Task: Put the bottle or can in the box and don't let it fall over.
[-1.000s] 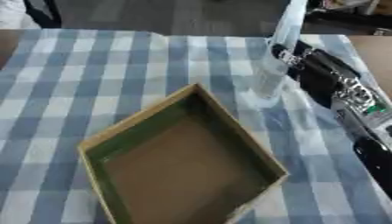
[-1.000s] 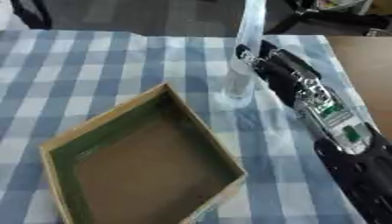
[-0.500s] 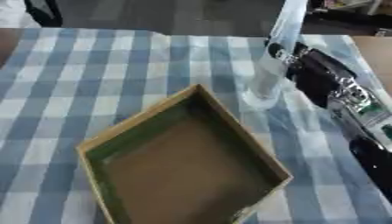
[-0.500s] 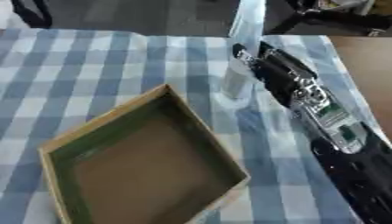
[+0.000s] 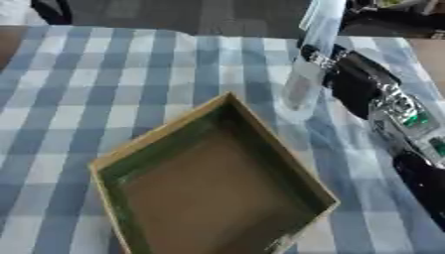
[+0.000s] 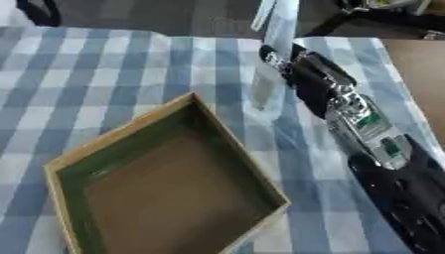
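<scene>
Clear bottle (image 5: 306, 74) stands upright on the checked counter (image 5: 104, 89) at 1 o'clock from the open box (image 5: 208, 188) — just outside its far corner. Right robot hand (image 6: 291, 67) is against the bottle's side; finger state can't be made out.

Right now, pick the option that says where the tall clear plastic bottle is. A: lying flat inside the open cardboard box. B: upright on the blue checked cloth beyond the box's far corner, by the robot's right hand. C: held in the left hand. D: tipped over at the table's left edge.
B: the tall clear plastic bottle stands upright on the blue checked cloth, outside the empty open cardboard box, with the right hand against it.
</scene>
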Available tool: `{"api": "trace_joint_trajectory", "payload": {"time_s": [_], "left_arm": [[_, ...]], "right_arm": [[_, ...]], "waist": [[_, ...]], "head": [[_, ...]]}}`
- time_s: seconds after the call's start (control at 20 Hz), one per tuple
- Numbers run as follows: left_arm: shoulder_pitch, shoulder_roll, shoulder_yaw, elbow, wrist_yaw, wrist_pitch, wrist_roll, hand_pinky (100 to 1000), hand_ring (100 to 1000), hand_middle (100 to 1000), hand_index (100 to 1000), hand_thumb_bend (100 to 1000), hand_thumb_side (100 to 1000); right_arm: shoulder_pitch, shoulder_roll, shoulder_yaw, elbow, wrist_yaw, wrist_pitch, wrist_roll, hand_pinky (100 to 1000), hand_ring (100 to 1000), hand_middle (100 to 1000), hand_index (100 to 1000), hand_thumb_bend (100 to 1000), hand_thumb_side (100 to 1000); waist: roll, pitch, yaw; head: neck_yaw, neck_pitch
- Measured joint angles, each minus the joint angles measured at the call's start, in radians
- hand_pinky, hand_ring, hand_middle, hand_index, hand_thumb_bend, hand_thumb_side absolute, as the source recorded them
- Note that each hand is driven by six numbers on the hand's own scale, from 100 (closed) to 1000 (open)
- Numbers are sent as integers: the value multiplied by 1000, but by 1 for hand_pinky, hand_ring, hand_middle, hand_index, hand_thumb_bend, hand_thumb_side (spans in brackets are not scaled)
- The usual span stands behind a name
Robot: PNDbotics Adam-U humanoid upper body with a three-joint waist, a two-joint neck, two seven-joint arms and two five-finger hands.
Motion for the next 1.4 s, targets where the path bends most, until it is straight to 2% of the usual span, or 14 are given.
{"api": "trace_joint_trajectory", "payload": {"time_s": [0.1, 0.25, 0.45, 0.7, 0.75, 0.95, 1.05, 1.15, 1.4], "left_arm": [[-1, 0, 0, -2, 0, 0, -1, 1000, 1000, 1000, 678, 100, 565], [-2, 0, 0, -4, 1, 0, -1, 1000, 1000, 1000, 676, 100, 565], [-6, 0, 0, -5, 3, 2, -3, 1000, 1000, 1000, 673, 100, 565], [-9, -1, 0, -6, 8, 4, -5, 1000, 1000, 1000, 673, 100, 565], [-9, -1, 0, -7, 8, 4, -5, 999, 1000, 1000, 666, 100, 565], [-10, -1, 0, -10, 11, 4, -5, 995, 1000, 1000, 657, 100, 565], [-10, -3, 0, -10, 13, 5, -5, 993, 1000, 1000, 651, 100, 565], [-10, -6, 0, -10, 14, 7, -8, 991, 1000, 1000, 645, 100, 565], [-11, -9, 0, -10, 17, 12, -10, 985, 1000, 1000, 624, 100, 565]], "right_arm": [[-2, 0, 0, 0, 1, -2, 3, 885, 866, 1000, 857, 100, 470], [-2, 0, 0, 0, 1, -5, 8, 833, 801, 1000, 807, 100, 470], [-2, 0, 0, 0, 2, -13, -5, 728, 682, 1000, 696, 100, 459], [-2, 0, 0, 0, 5, -20, -47, 716, 673, 1000, 688, 100, 455], [-3, 0, 0, 0, 6, -21, -53, 507, 537, 889, 515, 100, 441], [-5, 1, -15, 2, 21, -49, -94, 303, 410, 738, 308, 100, 470], [-5, 1, -19, 2, 21, -76, -124, 167, 328, 644, 223, 100, 470], [-3, 1, -19, -5, 11, -106, -155, 124, 295, 611, 193, 100, 450], [4, 1, -11, -10, -6, -161, -230, 126, 261, 573, 161, 100, 415]], "waist": [[0, 1, 2], [-1, 2, 4], [-2, 2, 5], [-3, 4, 7], [-3, 4, 7], [-3, 6, 8], [-3, 6, 8], [-3, 6, 8], [-3, 6, 8]], "head": [[-1, -2], [-3, -7], [-4, -8], [-4, -9], [-4, -10], [-4, -12], [-4, -12], [-5, -12], [-6, -12]]}}
